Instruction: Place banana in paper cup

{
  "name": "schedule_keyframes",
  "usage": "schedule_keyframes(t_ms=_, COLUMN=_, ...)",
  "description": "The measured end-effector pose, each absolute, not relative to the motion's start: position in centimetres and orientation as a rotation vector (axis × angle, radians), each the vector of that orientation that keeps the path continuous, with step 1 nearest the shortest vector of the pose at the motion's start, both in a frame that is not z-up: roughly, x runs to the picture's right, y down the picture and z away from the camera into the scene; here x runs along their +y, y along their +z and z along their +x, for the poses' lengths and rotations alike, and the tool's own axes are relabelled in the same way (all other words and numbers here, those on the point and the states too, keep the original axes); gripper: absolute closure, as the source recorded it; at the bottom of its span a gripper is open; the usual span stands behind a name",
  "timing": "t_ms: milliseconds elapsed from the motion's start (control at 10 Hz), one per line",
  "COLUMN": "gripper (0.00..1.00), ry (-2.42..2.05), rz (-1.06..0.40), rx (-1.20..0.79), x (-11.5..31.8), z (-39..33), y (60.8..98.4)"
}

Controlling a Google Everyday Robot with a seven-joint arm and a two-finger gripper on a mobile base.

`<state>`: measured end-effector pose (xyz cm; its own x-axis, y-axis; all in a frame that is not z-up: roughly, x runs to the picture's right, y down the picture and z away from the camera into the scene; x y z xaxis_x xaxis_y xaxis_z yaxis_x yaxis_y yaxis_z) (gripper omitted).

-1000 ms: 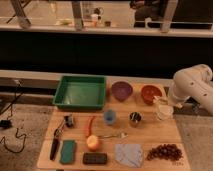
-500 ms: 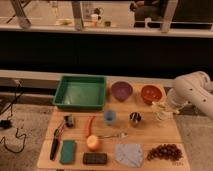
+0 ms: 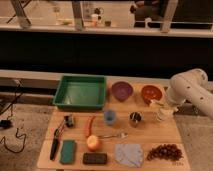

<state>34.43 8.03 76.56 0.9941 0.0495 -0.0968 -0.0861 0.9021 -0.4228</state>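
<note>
**Banana at the cup's mouth: the drop is at hand**

The placing step looks to be the one in hand. The paper cup (image 3: 163,116) stands near the table's (image 3: 145,137) 3 o'clock edge, at 3 o'clock from the dark metal cup (image 3: 135,119). The claw (image 3: 165,106) hangs at the paper cup's 12 o'clock; whether it grips or is slack I cannot tell. The banana (image 3: 157,105) shows at the rim, at the claw's 9 o'clock. The next move likely calls for a straight lowering and a gentle release, so the cup does not tip.

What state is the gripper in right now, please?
Gripper: right above the paper cup, with the banana at it; open or closed cannot be told.
</note>
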Motion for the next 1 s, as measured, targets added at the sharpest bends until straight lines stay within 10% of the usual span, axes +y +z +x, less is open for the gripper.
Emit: schedule_keyframes(t_ms=1000, gripper=0.90, ry=0.082, rz=-0.432, rx=0.105, x=6.9, z=35.8, y=77.4)
